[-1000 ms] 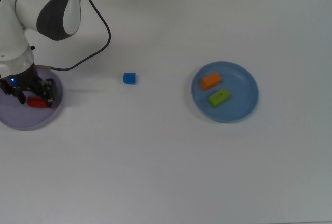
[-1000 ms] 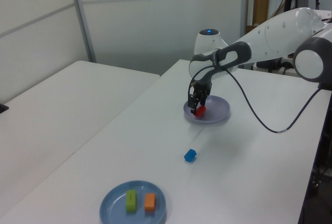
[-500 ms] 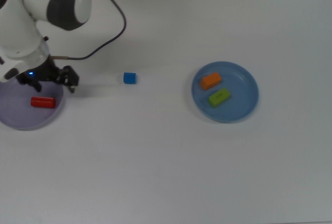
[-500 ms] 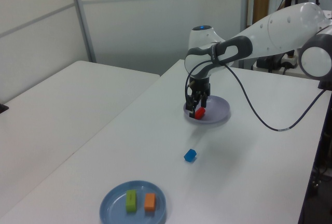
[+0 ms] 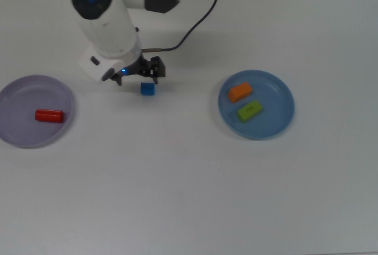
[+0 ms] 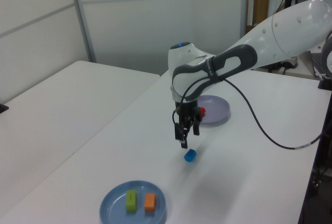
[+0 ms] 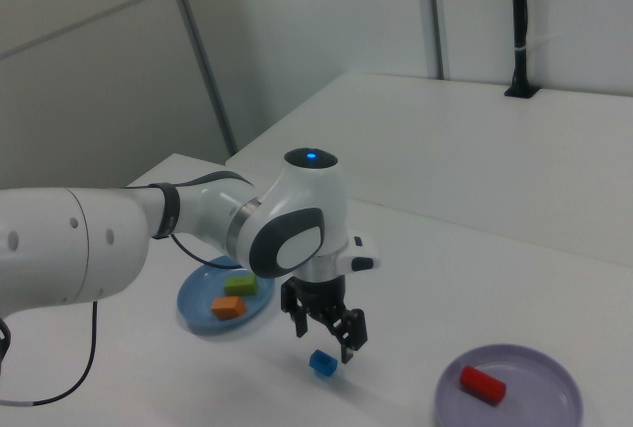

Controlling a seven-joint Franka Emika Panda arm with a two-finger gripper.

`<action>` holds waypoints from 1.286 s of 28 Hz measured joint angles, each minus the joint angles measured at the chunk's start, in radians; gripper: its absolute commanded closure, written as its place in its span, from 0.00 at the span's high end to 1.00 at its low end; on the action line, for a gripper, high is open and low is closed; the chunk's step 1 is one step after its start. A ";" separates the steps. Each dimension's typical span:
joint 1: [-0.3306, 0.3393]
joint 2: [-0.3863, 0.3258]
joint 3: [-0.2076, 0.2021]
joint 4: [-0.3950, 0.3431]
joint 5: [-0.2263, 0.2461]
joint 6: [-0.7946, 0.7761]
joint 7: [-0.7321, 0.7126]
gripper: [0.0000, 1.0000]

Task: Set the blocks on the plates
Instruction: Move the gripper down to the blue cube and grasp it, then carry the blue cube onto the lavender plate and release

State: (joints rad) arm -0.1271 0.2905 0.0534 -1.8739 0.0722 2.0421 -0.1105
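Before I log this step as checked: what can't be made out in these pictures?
- Top view: the gripper is mostly under the arm's own wrist.
- Whether the gripper touches the blue cube or hangs above it: unsettled from the top view alone.
- Right view: the blue plate is partly behind the arm.

White table (image 5: 177, 196) bears lavender plate (image 5: 15, 134), blue plate (image 5: 277, 122), blue cube (image 5: 147, 89).

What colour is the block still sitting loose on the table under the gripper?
Blue: the cube just below the gripper, clearest in the top view.
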 measured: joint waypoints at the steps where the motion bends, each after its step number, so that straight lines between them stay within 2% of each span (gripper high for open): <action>1: 0.007 -0.001 0.000 -0.006 0.000 0.000 0.007 0.99; 2: 0.012 -0.001 0.000 -0.011 0.000 0.000 0.012 0.94; 3: 0.015 -0.001 0.000 -0.016 0.000 0.000 0.015 0.84; 4: 0.018 -0.001 0.000 -0.022 0.000 0.000 0.016 0.81; 7: 0.021 0.000 0.000 -0.030 0.000 0.000 0.016 0.78; 11: 0.026 0.005 0.000 -0.034 -0.009 0.010 0.020 0.69; 17: 0.043 0.024 0.000 -0.041 -0.078 0.040 0.082 0.64; 20: 0.052 0.041 0.000 -0.042 -0.102 0.065 0.103 0.45; 21: 0.054 0.044 0.000 -0.042 -0.103 0.070 0.104 0.30; 24: 0.054 0.048 -0.001 -0.042 -0.104 0.077 0.104 0.12; 26: 0.054 0.047 -0.002 -0.039 -0.104 0.078 0.104 0.05; 32: 0.045 0.033 -0.010 -0.026 -0.104 0.078 0.105 0.06; 36: 0.012 0.021 -0.021 0.005 -0.107 0.078 0.104 0.06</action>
State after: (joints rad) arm -0.1146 0.3117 0.0325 -1.8690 -0.0352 2.1202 -0.0066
